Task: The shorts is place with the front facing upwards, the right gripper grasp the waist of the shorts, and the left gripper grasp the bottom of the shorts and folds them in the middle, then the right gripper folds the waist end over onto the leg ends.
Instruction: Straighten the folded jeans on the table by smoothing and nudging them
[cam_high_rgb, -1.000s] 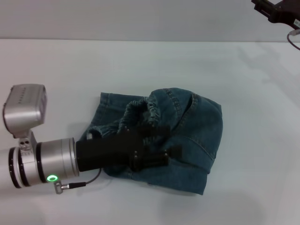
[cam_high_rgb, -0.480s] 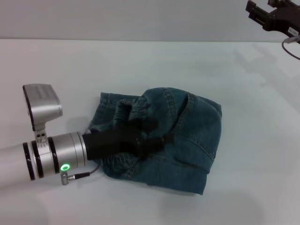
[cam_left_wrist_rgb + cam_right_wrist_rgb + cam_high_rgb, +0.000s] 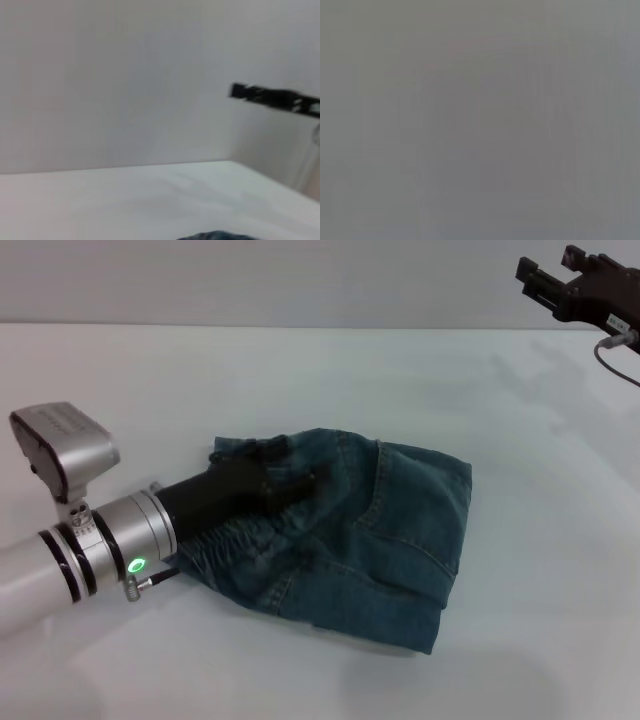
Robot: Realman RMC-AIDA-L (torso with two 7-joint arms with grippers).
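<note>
The denim shorts lie folded on the white table, and a gathered ruffled band shows along their left edge. My left gripper, with the green light on its wrist, lies low over the left part of the shorts and touches the cloth. A sliver of denim shows in the left wrist view. My right gripper hangs high at the far right, open and holding nothing. It also appears as a dark bar in the left wrist view. The leg hems cannot be made out.
The table's far edge meets a grey wall. A cable hangs from the right arm. The right wrist view is plain grey.
The left arm has moved toward the table's far edge. The raised fold with the ruffled band has dropped, and the shorts now lie flatter. The right gripper has drifted slightly left.
</note>
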